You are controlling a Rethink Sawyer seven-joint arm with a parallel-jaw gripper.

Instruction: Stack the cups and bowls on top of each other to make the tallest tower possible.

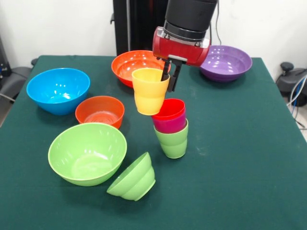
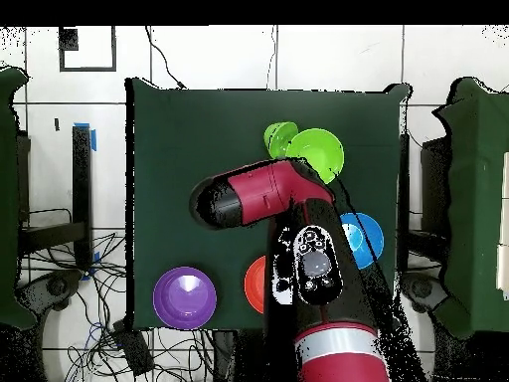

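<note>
My gripper [image 1: 169, 79] is shut on the rim of the yellow cup [image 1: 149, 91], one finger inside and one outside, and holds it upright above the table. Just right of and below it stands a stack: the red cup [image 1: 170, 109] nested in the purple cup [image 1: 169, 125], nested in the light green cup [image 1: 173, 142]. The small light green ribbed bowl [image 1: 133, 178] lies on its side at the front. In the overhead view my arm [image 2: 260, 194] hides the gripper and the cups.
On the green table [image 1: 240, 167] stand the large green bowl [image 1: 87, 153], small orange-red bowl [image 1: 100, 111], blue bowl [image 1: 58, 89], large orange bowl [image 1: 128, 64] and purple bowl [image 1: 225, 62]. The overhead view shows the purple bowl [image 2: 184, 295] and green bowl [image 2: 316, 151].
</note>
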